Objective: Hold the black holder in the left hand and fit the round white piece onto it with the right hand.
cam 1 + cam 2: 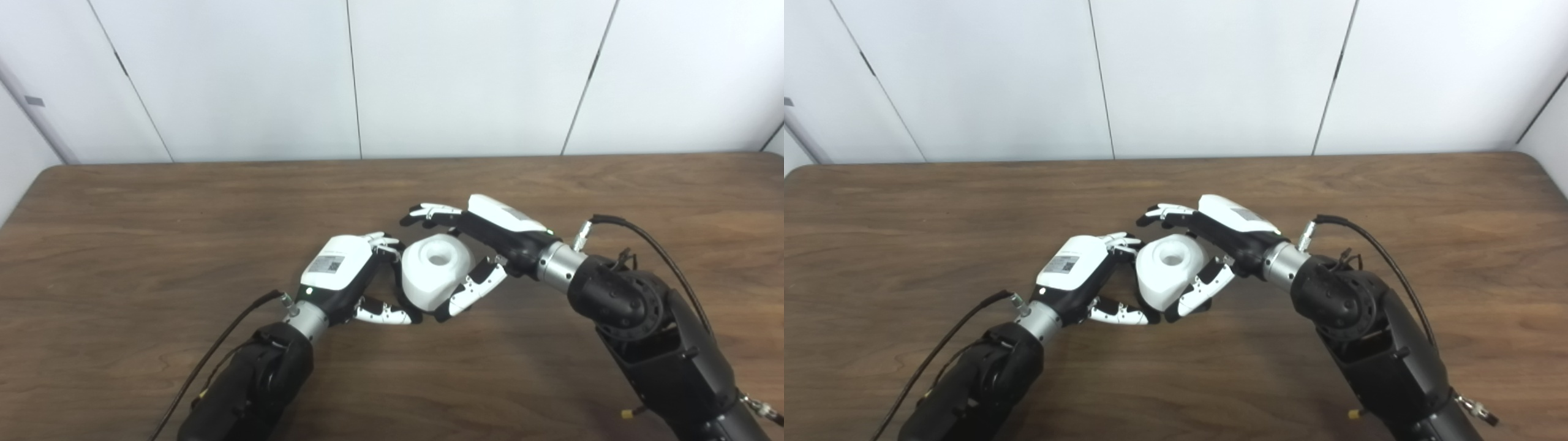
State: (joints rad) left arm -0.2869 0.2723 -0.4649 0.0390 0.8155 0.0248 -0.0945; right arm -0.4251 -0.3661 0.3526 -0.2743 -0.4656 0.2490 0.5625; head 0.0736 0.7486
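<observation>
White round piece (433, 269) sits mid-table between my two hands, hole in its top face pointing up. It looks like a chunky ring with a faceted lower body. Can't tell if it rests on the wood or is lifted slightly.

My right hand (484, 245) is around it from the right: fingers (429, 213) curl over the far side, thumb (470, 290) runs along the near right side. Thumb looks to be touching the white body; far fingers close to it, contact unclear. So the hand is partly closed around the piece, looks like a loose grasp.

My left hand (349, 275) comes in from the left, its back facing up. Its fingers (384, 242) curl in at the piece's left edge, thumb (383, 314) reaches under the near left side. Something dark shows between the left hand's fingers and the white piece, but the black holder is not clearly visible; I can't tell whether the left hand holds it or is only pressing on the piece.

Both thumbs nearly meet at the near bottom of the piece.

Brown wood-grain table (153, 245), white panel wall (245, 73) behind.
</observation>
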